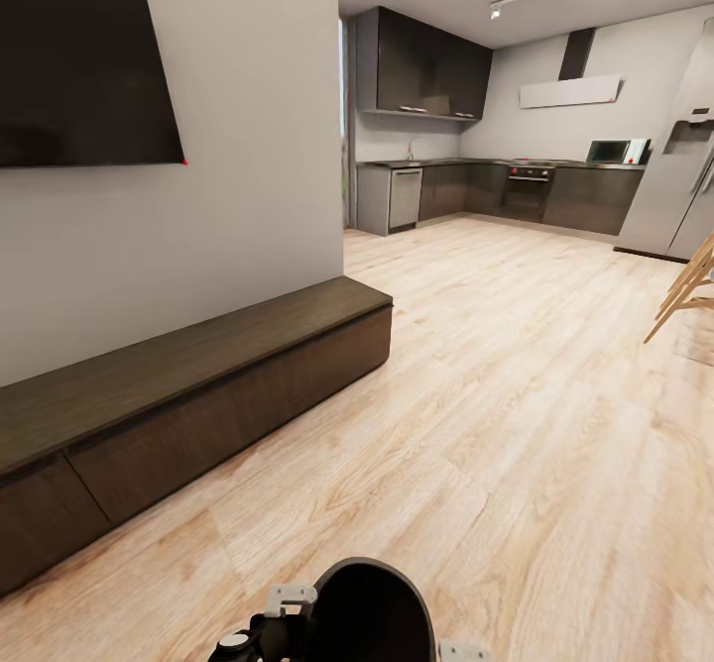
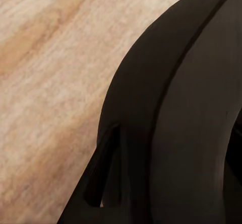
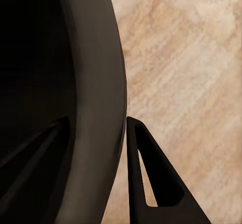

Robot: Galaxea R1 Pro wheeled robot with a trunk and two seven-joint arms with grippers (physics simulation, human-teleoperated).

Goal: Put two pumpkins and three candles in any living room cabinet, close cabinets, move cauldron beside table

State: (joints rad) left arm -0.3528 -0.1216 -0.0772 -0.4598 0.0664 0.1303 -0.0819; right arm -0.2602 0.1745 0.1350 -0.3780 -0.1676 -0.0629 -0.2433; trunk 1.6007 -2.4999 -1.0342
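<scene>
Head view: long, low dark-brown wood-grain cabinet [image 1: 208,385] w/ flat matte top runs along the grey wall from approx 8 o'clock up toward centre; both wide handleless drawer fronts sit flush, i.e. closed. Above it at 10 o'clock, flat black wall-mounted TV screen [image 1: 84,53], glossy. Pale plank wood floor [image 1: 516,414], visible grain, fills the mid ground. At 1 o'clock in the distance, dark kitchen cabinets & counter [image 1: 466,186]; grey-silver fridge [image 1: 679,157] at 2 o'clock; slanted light wooden legs [image 1: 684,290] poke in at 3 o'clock.

At 6 o'clock, hard against the frame edge, the black round smooth-walled cauldron [image 1: 372,607], open mouth up, rim curved, matte-satin finish. White/black arm hardware sits touching-close on both its sides.

Left wrist view: cauldron wall [image 2: 186,108] is a broad dark curve w/ a raised rim line; one dark slotted triangular finger [image 2: 103,176] of the left pincer lies against its outer side. 2nd finger hidden, so grip/opening: can't tell.

Right wrist view: right pincer [image 3: 93,148] straddles the cauldron rim [image 3: 98,108] – one finger [image 3: 148,178] outside over the floor, the other inside in shadow, the wall squeezed between them, jaws narrowed onto the rim thickness.
</scene>
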